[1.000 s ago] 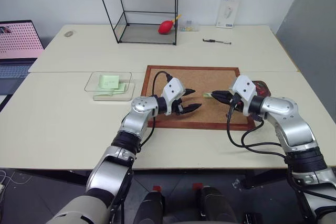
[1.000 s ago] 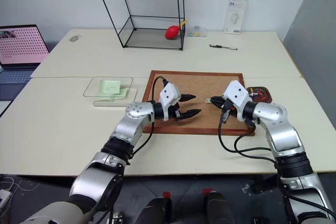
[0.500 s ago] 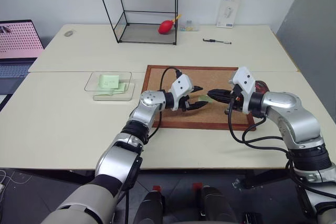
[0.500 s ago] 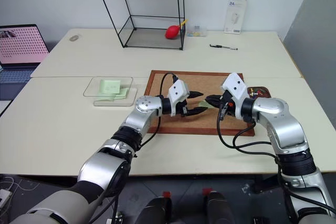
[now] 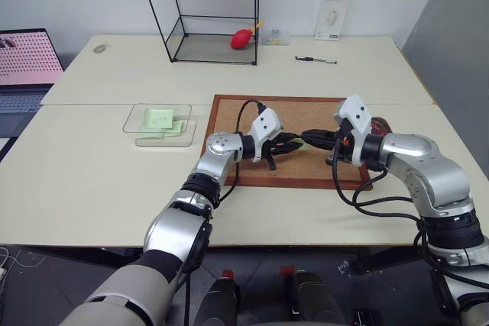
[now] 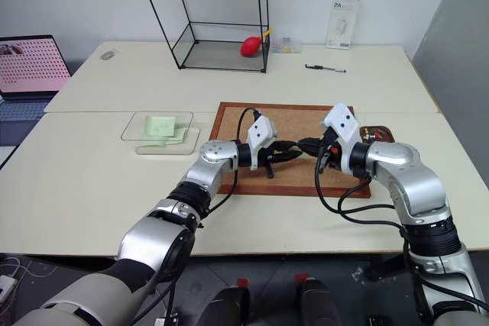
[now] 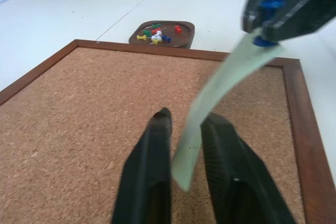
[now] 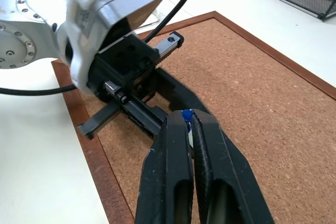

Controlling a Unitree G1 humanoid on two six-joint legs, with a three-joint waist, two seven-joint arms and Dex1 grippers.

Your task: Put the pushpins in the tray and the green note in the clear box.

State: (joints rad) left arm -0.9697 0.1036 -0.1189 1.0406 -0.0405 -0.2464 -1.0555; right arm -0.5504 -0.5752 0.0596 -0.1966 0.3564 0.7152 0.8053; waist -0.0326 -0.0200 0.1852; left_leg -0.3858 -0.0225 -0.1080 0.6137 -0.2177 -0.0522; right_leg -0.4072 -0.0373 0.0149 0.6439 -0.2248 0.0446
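Note:
Above the cork board (image 5: 252, 112) my two grippers meet tip to tip. The right gripper (image 8: 186, 116) is shut on a blue pushpin (image 7: 266, 8) stuck through the pale green note (image 7: 220, 85). The note hangs down as a strip between the fingers of my left gripper (image 7: 186, 124), which are closing on its lower end. The reddish-brown tray (image 7: 185, 38) lies past the board's right edge by the right wrist and holds several coloured pushpins (image 7: 157, 32). The clear box (image 5: 137, 124) sits left of the board with green notes inside.
A tall wire-framed glass case (image 5: 214, 13) with a red bulb (image 5: 243, 39) stands at the back. A white package (image 5: 333, 14) and a small black tool (image 5: 315, 59) lie at the back right. A laptop (image 5: 27, 66) sits at the far left.
My left gripper slid right across the board to the right gripper, and its fingers went from half open to nearly shut around the note. The right gripper shifted slightly left.

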